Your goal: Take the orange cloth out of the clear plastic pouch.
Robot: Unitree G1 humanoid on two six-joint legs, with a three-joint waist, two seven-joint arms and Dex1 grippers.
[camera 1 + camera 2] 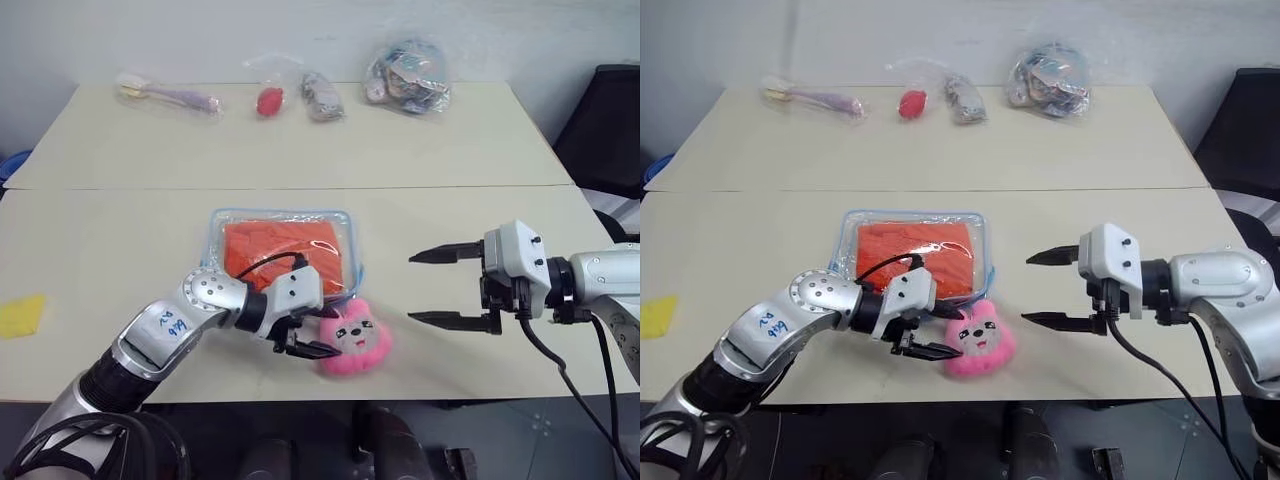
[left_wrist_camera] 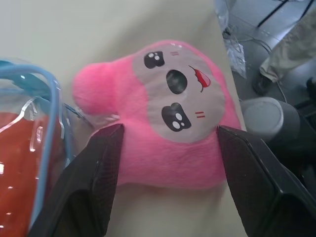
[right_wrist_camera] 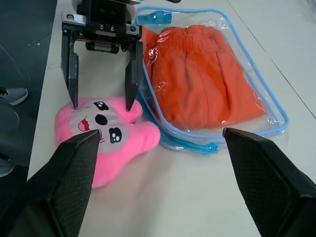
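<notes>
The clear plastic pouch point(image 1: 346, 236) with light blue trim lies flat in the middle of the near table. The orange cloth point(image 1: 285, 247) is folded inside it and fills most of it. A pink plush toy point(image 1: 358, 340) lies against the pouch's near right corner. My left gripper point(image 1: 318, 335) is open and low over the toy, one finger point(image 2: 94, 182) on each side of its face, just beside the pouch's edge point(image 2: 47, 94). My right gripper point(image 1: 411, 288) hovers open to the right of the toy and pouch, pointing toward them with nothing between its fingers.
Along the far table lie thin clear bags: a toothbrush point(image 1: 168, 96), a red item point(image 1: 269, 101), a grey item point(image 1: 321, 97) and a bundle of small things point(image 1: 408, 75). A yellow scrap point(image 1: 22, 315) lies at the near left. A black object point(image 1: 605, 130) stands right of the tables.
</notes>
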